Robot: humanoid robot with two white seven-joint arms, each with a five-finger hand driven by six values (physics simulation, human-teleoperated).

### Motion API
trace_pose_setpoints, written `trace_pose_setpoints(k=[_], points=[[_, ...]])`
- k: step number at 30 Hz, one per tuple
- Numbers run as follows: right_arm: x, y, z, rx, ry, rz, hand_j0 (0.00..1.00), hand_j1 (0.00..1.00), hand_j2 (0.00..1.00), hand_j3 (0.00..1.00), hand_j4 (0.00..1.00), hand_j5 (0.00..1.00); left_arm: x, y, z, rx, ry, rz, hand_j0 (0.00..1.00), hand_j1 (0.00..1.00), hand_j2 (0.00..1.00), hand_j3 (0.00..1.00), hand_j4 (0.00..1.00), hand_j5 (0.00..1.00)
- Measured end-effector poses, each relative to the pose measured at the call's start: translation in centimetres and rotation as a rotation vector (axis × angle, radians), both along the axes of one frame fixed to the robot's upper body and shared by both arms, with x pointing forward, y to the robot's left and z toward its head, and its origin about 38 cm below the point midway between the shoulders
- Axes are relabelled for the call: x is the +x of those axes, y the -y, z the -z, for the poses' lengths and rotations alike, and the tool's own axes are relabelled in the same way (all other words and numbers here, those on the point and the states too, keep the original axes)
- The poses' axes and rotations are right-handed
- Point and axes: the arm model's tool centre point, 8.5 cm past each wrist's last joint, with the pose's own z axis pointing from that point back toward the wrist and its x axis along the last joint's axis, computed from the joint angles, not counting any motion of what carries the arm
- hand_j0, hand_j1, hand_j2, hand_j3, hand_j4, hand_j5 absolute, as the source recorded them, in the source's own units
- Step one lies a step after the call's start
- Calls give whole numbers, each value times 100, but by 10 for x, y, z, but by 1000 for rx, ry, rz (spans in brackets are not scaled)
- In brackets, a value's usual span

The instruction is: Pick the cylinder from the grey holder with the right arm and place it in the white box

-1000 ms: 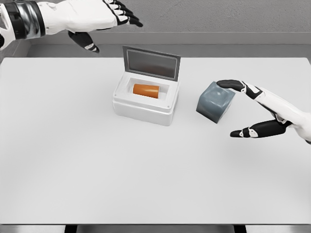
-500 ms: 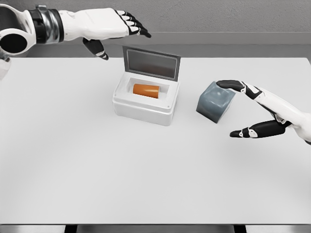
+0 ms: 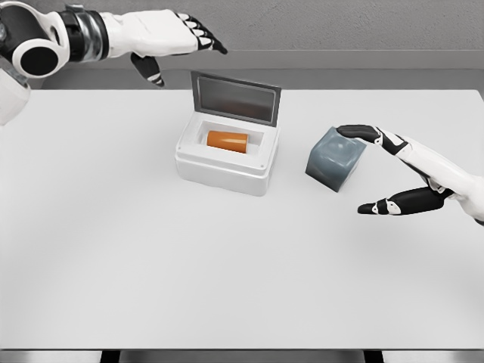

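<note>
Over the last second the only change was in the left arm: the left hand point(image 3: 170, 36), raised above the far left part of the white bench point(image 3: 113, 265), had shifted a little along the far edge, moving right and then back again, with more of the forearm and a joint now showing at the far left corner. Its fingers were spread and relaxed, holding nothing. The right hand point(image 3: 401, 170) had not moved at all; it sat near the right edge with fingers wide, index fingertip at or just over the top corner of the tilted grey block-shaped holder point(image 3: 334, 159), thumb extended below and apart from it, nothing grasped. The orange cylinder point(image 3: 228, 141) lay on its side inside the white rectangular box point(image 3: 224, 170), whose grey hinged lid point(image 3: 235, 97) stood open toward the far edge. The holder, just right of the box and not touching it, showed no cylinder. Judgement: placement appeared complete, since the cylinder rested in the box and the right hand was empty. The left arm's motion seemed unrelated to the pick; only retreat remained.
</note>
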Motion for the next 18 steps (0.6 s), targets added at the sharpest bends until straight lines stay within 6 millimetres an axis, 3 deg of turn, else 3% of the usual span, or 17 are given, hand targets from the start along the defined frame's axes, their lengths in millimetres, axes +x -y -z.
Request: trace_pose_setpoints(k=[18], points=[[-1, 1, 2, 0, -6, 2, 100, 100, 100, 100, 100, 100, 10, 19, 17, 65, -8, -1, 100, 100, 100, 100, 100, 100]])
